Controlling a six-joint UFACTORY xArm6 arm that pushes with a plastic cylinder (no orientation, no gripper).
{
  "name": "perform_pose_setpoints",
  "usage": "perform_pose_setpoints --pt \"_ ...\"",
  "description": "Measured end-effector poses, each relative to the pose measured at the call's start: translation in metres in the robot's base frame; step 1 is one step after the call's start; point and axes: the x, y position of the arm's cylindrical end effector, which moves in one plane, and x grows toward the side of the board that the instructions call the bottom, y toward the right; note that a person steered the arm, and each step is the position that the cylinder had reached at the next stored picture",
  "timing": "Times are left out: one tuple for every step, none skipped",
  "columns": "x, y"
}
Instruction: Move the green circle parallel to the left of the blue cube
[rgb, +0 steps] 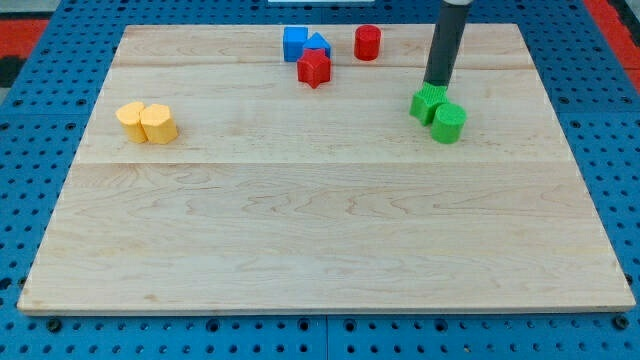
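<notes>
The green circle (449, 122), a short cylinder, sits on the wooden board at the view's upper right, touching a green star-like block (429, 102) on its upper left. The blue cube (295, 43) is near the view's top centre, with a blue triangular block (318, 44) touching its right side. My tip (436, 85) rests just above the green star-like block, at its top edge, up and left of the green circle.
A red star-like block (314, 67) lies just below the blue blocks. A red cylinder (367, 43) stands to their right. Two yellow blocks (146, 122) sit together at the view's left. The board (320, 230) lies on a blue pegboard.
</notes>
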Motion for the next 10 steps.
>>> perform_pose_setpoints --pt "0.004 0.015" --pt "0.014 0.048" --pt "0.026 0.05" --pt "0.027 0.051" --pt "0.044 0.079" --pt "0.07 0.091" --pt "0.072 0.088" --pt "0.072 0.087" --pt "0.072 0.087" --pt "0.075 0.079"
